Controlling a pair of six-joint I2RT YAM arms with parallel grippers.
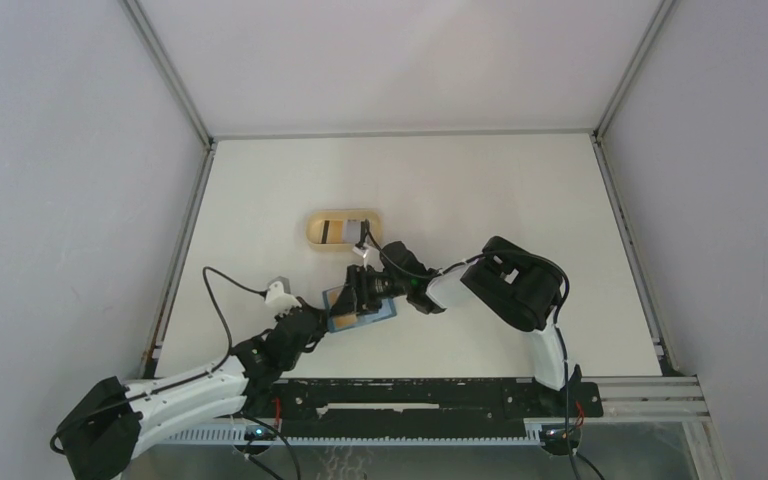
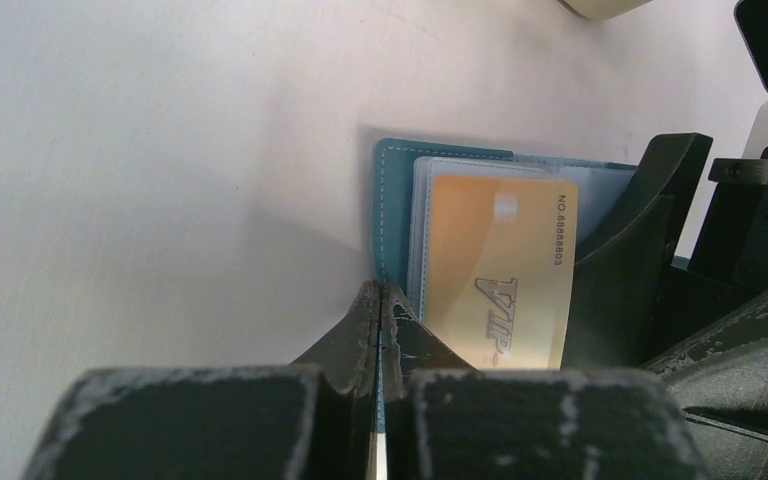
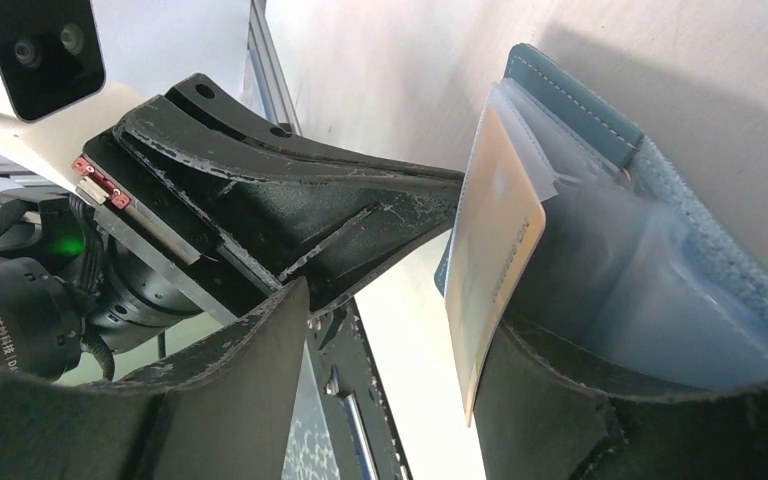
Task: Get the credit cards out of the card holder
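The teal card holder lies open on the table, and my left gripper is shut on its near edge. In the left wrist view the closed fingertips pinch the card holder's stitched border. A gold credit card sticks out of its clear pockets. My right gripper hangs over the card holder from the right. In the right wrist view the right gripper is open. The gold card leans against one finger, and the other finger stands well apart. Other credit cards lie in the dish.
A tan oval dish sits just beyond the card holder. The left gripper's black body fills the space close beside the right fingers. Metal frame rails run along the table's sides.
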